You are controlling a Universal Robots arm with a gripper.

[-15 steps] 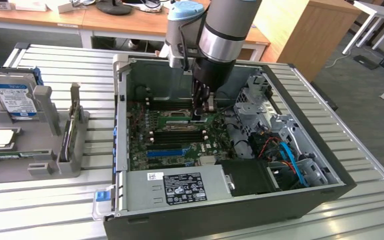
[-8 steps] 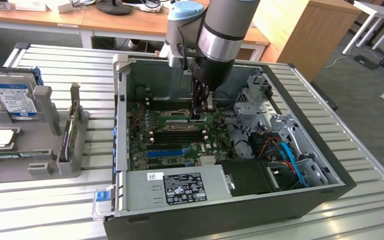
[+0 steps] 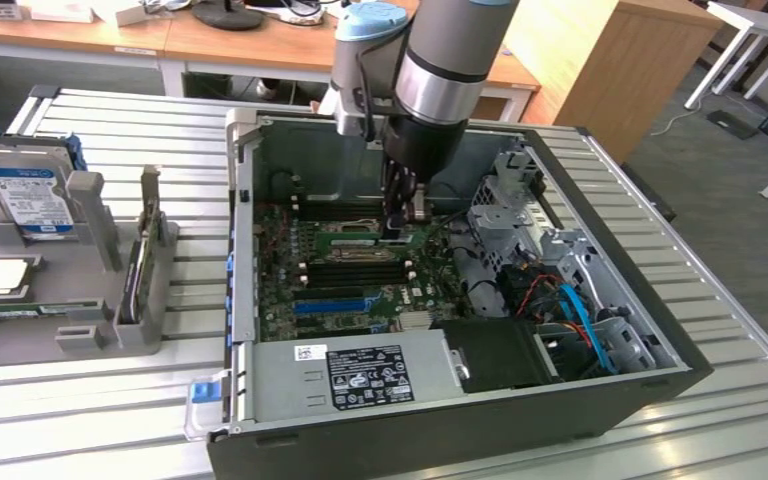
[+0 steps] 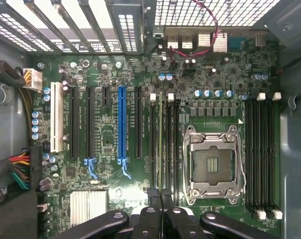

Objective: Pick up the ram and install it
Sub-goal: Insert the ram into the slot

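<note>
Standing edge-on among the memory slots beside the CPU socket, the ram shows in the wrist view as a thin greenish line only; its label and chips cannot be made out. The gripper is clenched, apparently on the ram's near end, though the contact itself is hidden by the fingers. In the exterior view the gripper reaches down into the open computer case, over the motherboard.

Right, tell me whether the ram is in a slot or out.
Cannot tell if seated: the ram stands on edge, gripped by the shut gripper, lined up with the memory slots beside the CPU socket.
</note>
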